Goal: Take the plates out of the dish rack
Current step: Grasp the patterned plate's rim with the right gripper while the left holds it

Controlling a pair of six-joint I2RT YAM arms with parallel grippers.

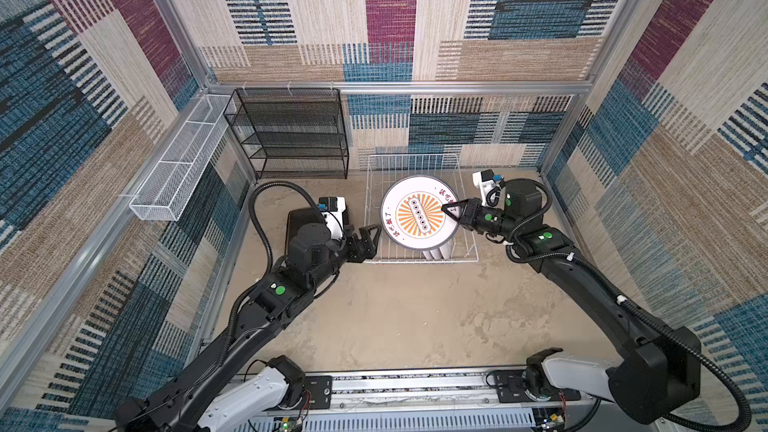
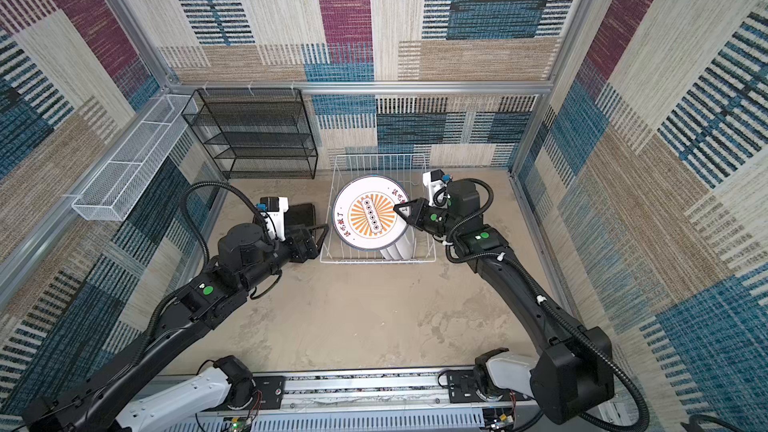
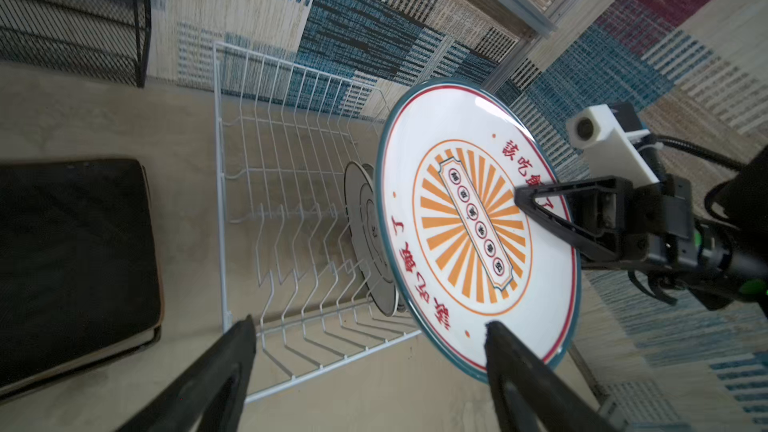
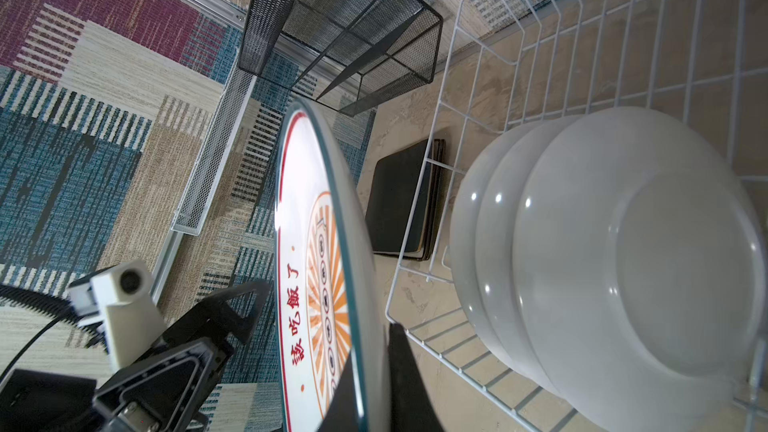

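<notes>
My right gripper (image 1: pixel 446 209) (image 4: pixel 374 371) is shut on the rim of a round white plate (image 1: pixel 415 211) (image 2: pixel 370 211) (image 3: pixel 478 222) with a dark rim and an orange sunburst motif. It holds the plate tilted above the white wire dish rack (image 1: pixel 415 261) (image 2: pixel 345 261) (image 3: pixel 220 201). Three more round plates (image 4: pixel 623 243) (image 1: pixel 438 252) stand in the rack's near end, white backs showing. My left gripper (image 1: pixel 372 238) (image 2: pixel 322 234) (image 3: pixel 370 326) is open and empty beside the rack's left side. A stack of square plates (image 1: pixel 297 222) (image 3: pixel 70 263) (image 4: pixel 399 197) lies black backs up, left of the rack.
A black mesh shelf unit (image 1: pixel 291 135) stands at the back left. A long white mesh basket (image 1: pixel 174 168) hangs on the left wall. Aluminium frame posts and patterned walls close in the sandy table (image 1: pixel 395 317) on three sides.
</notes>
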